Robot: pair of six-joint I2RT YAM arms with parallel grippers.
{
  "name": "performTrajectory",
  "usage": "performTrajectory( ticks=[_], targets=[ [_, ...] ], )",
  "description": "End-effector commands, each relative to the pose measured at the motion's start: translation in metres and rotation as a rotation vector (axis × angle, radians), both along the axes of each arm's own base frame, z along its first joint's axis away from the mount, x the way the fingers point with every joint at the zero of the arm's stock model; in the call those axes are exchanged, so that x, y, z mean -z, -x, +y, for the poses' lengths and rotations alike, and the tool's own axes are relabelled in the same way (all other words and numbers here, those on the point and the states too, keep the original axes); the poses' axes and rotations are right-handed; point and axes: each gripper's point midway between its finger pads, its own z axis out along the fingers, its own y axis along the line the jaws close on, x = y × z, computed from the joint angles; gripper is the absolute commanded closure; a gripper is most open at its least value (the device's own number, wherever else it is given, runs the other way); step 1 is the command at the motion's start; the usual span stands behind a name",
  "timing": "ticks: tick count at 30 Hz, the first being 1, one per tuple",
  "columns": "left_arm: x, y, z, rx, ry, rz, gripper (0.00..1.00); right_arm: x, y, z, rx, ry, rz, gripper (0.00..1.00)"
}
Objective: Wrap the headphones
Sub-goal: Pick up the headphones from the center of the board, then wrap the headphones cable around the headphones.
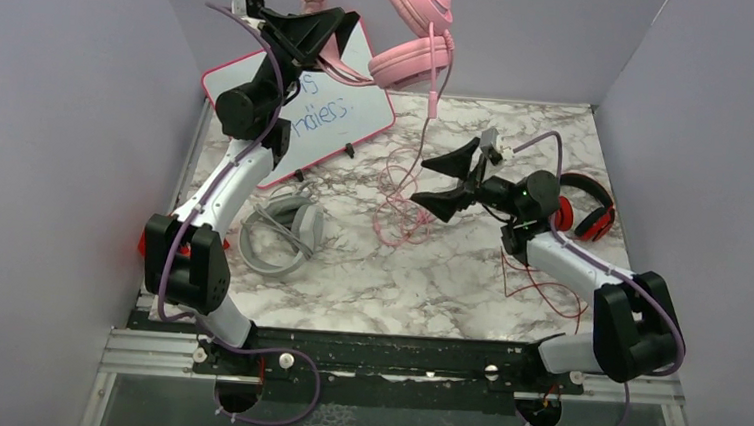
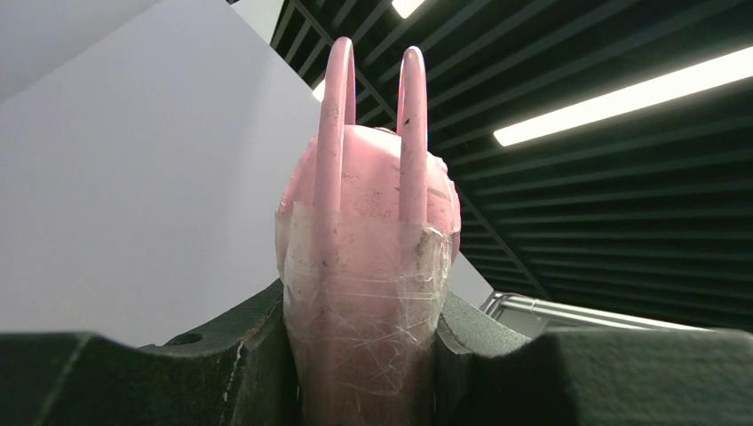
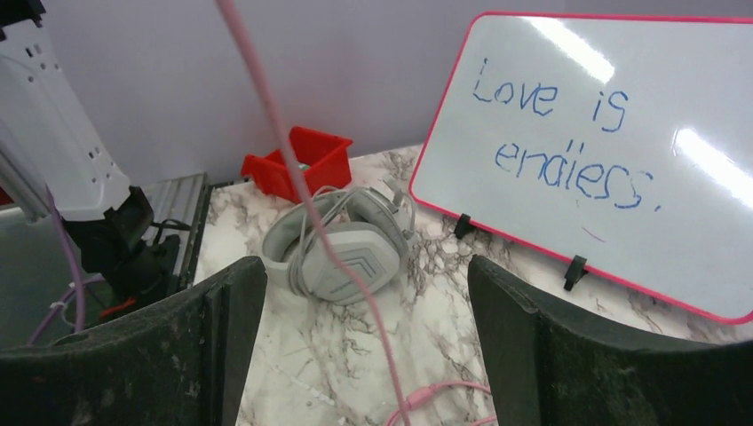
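My left gripper (image 1: 324,31) is raised at the back and shut on the pink headphones (image 1: 415,15). In the left wrist view its jaws (image 2: 364,355) clamp the taped part of the pink headband (image 2: 366,257). The pink cable (image 1: 431,107) hangs down from a cup to a loose tangle (image 1: 398,213) on the table. My right gripper (image 1: 452,183) stands open beside that hanging cable. In the right wrist view the cable (image 3: 342,275) runs free between the spread fingers (image 3: 366,346). The grey headphones (image 1: 281,231) lie at the left. The red-and-black headphones (image 1: 586,208) lie at the right behind my right arm.
A pink-framed whiteboard (image 1: 331,120) with blue writing leans at the back left, under my left arm. A red bin (image 3: 297,160) sits by the left table edge. A thin red cable (image 1: 539,279) trails over the marble near my right arm. Grey walls close three sides.
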Motion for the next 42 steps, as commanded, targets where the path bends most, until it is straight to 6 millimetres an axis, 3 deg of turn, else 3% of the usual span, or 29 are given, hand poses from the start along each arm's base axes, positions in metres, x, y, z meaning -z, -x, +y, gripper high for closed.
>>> performTrajectory(
  ticks=[1, 5, 14, 18, 24, 30, 32, 36, 37, 39, 42],
  targets=[
    [-0.046, 0.032, 0.019, -0.031, 0.094, -0.107, 0.84, -0.028, 0.01, -0.005, 0.024, -0.106, -0.04, 0.13],
    [-0.051, 0.037, 0.021, -0.028, 0.1, -0.112, 0.84, -0.015, 0.012, 0.002, -0.042, -0.09, -0.047, 0.15],
    [-0.063, 0.048, 0.024, -0.014, 0.114, -0.142, 0.84, 0.0, -0.011, 0.022, -0.063, -0.106, -0.031, 0.17],
    [-0.066, 0.051, 0.025, 0.001, 0.122, -0.147, 0.84, 0.008, -0.003, 0.037, -0.138, -0.11, -0.022, 0.22],
    [-0.072, 0.057, 0.026, 0.012, 0.13, -0.162, 0.84, 0.036, 0.002, 0.046, -0.183, -0.113, 0.04, 0.26],
    [-0.076, 0.064, 0.027, 0.027, 0.13, -0.174, 0.84, 0.06, -0.017, 0.053, -0.155, -0.066, 0.07, 0.33],
    [-0.076, 0.066, 0.027, 0.034, 0.132, -0.176, 0.84, 0.062, -0.023, 0.056, -0.157, -0.064, 0.08, 0.44],
    [-0.074, 0.069, 0.027, 0.054, 0.132, -0.175, 0.84, 0.051, -0.026, 0.057, -0.155, -0.061, 0.108, 0.89],
    [-0.072, 0.069, 0.026, 0.061, 0.127, -0.173, 0.85, 0.047, -0.037, 0.053, -0.112, -0.071, 0.148, 0.98],
    [-0.069, 0.074, 0.02, 0.082, 0.087, -0.188, 0.86, 0.04, -0.055, 0.04, -0.084, -0.073, 0.203, 0.99],
    [-0.05, 0.084, -0.003, 0.138, -0.068, -0.23, 0.87, 0.025, -0.106, 0.016, -0.013, -0.034, 0.288, 0.99]
  ],
)
